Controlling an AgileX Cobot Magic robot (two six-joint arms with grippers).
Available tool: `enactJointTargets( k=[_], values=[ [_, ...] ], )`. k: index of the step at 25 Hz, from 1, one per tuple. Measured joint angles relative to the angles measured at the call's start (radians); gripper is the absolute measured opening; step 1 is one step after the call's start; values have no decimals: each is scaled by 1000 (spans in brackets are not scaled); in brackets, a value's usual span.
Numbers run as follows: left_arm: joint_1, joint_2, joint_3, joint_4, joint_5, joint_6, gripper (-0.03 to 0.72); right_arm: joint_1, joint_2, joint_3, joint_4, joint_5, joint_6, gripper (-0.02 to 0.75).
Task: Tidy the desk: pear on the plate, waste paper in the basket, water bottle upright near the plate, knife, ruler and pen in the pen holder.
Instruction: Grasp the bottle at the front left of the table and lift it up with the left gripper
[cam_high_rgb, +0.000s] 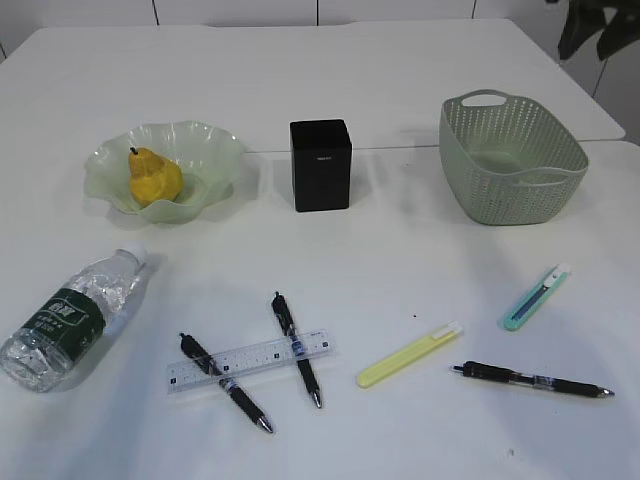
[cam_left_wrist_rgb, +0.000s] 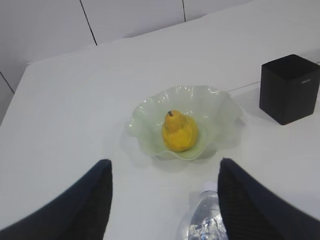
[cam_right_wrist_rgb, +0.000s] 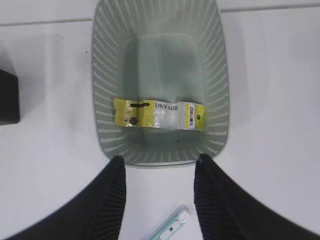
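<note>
Already the pear (cam_left_wrist_rgb: 179, 132) sits in the plate (cam_left_wrist_rgb: 212, 102) and the waste paper (cam_right_wrist_rgb: 159, 114) lies flat on the floor of the basket (cam_right_wrist_rgb: 105, 75), so the water bottle (cam_high_rgb: 70, 315) looks like the next thing to handle. It lies on its side near the left front of the desk (cam_high_rgb: 400, 90), its long axis slanting from the base at the front left to the cap pointing back and right, toward the plate. In the left wrist view the cap end pokes up from the bottom edge, just inside the right-hand finger of the left gripper (cam_left_wrist_rgb: 165, 200), whose fingers stand well apart and hold nothing. The right gripper (cam_right_wrist_rgb: 159, 185) hangs over the near rim of the basket, fingers likewise parted and empty, well apart from the bottle. So the left arm is judged the nearer one, and would need to drop back over the bottle's body and close across its width. The pen holder (cam_high_rgb: 321, 165) stands between plate and basket.
</note>
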Motion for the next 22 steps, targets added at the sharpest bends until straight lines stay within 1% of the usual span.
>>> enactJointTargets(
  k=[8, 12, 15, 17, 19, 22],
  values=[
    [0, -46, 0, 8, 31, 0, 466, 0, -224, 0, 9, 8, 5, 364],
    [0, -50, 0, 8, 43, 0, 466, 0, -336, 61, 3, 9, 5, 365],
    [0, -53, 0, 8, 43, 0, 466, 0, -445, 186, -8, 5, 5, 365],
    [0, -53, 0, 8, 43, 0, 466, 0, -529, 296, -10, -29, 5, 365],
    [0, -53, 0, 8, 43, 0, 466, 0, -626, 425, -12, -94, 5, 365],
    [0, -53, 0, 8, 43, 0, 466, 0, -803, 670, -22, -235, 5, 365]
  ],
)
